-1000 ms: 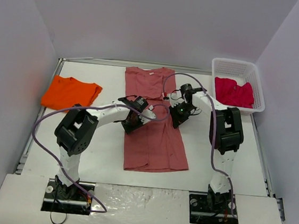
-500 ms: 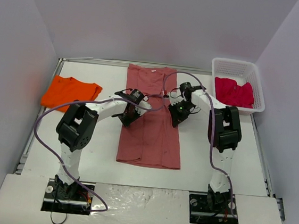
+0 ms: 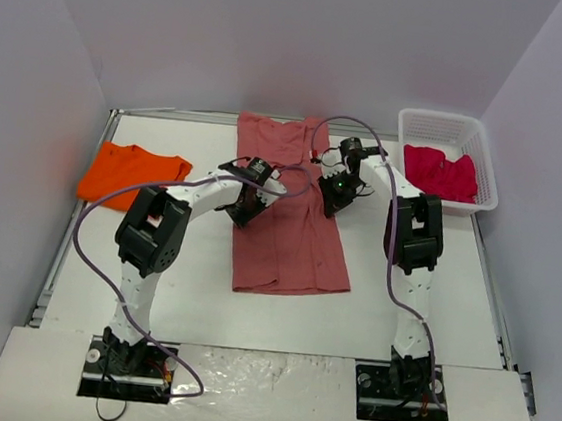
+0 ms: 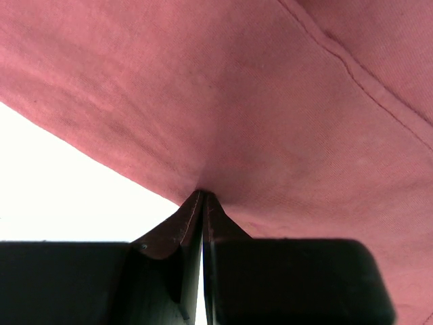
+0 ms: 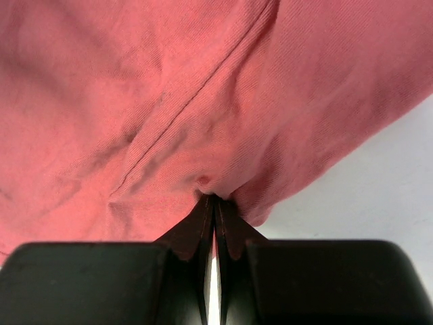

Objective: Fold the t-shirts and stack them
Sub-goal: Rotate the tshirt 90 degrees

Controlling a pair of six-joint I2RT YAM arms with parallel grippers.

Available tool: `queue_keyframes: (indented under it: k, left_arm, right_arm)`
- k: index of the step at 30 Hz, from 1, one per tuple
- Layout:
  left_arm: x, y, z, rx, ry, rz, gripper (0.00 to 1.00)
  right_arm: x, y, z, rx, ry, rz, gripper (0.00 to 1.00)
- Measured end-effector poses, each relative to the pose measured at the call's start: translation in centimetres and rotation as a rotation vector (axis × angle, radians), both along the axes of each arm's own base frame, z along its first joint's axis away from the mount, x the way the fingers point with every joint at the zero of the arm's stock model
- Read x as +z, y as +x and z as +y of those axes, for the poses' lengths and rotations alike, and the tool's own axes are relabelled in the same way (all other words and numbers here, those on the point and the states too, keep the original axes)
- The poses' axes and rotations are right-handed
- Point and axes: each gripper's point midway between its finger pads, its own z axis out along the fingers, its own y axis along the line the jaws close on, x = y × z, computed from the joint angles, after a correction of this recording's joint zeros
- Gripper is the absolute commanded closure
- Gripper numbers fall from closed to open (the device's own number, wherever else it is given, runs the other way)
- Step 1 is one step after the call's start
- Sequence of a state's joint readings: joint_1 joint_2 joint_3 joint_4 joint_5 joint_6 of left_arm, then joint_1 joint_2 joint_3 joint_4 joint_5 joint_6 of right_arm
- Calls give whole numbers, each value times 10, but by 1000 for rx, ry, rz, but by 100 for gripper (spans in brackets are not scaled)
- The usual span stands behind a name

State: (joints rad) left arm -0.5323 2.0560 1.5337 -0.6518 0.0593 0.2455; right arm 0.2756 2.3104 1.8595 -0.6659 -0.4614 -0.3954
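The brick-red t-shirt (image 3: 289, 227) lies as a long strip down the middle of the table. My left gripper (image 3: 246, 207) is shut on its left edge, and the pinched cloth shows in the left wrist view (image 4: 203, 193). My right gripper (image 3: 335, 194) is shut on its right edge, and that cloth shows in the right wrist view (image 5: 215, 196). The orange t-shirt (image 3: 132, 175) lies folded at the left. The crimson-pink t-shirt (image 3: 439, 173) lies bunched in the white basket (image 3: 484, 164).
The basket stands at the back right corner. A raised rim (image 3: 81, 200) runs along the table's left side. Purple cables (image 3: 82, 240) loop from both arms over the table.
Both grippers have moved toward the back of the table with the brick-red shirt. Its near hem has slid away from the front edge and skewed slightly.
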Motion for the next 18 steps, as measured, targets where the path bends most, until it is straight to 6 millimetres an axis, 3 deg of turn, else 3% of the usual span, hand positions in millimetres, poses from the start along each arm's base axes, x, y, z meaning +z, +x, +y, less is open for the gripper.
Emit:
queue_keyframes:
  k: [10, 16, 18]
  left_arm:
    - [1, 29, 8, 54, -4, -31, 98]
    - [1, 30, 8, 66, -6, -32, 97]
    - [2, 30, 8, 65, -8, -34, 91]
  right_arm:
    - [0, 18, 2, -5, 3, -30, 100]
    - [1, 18, 1, -4, 5, -34, 100]
    - [1, 18, 1, -1, 6, -40, 100]
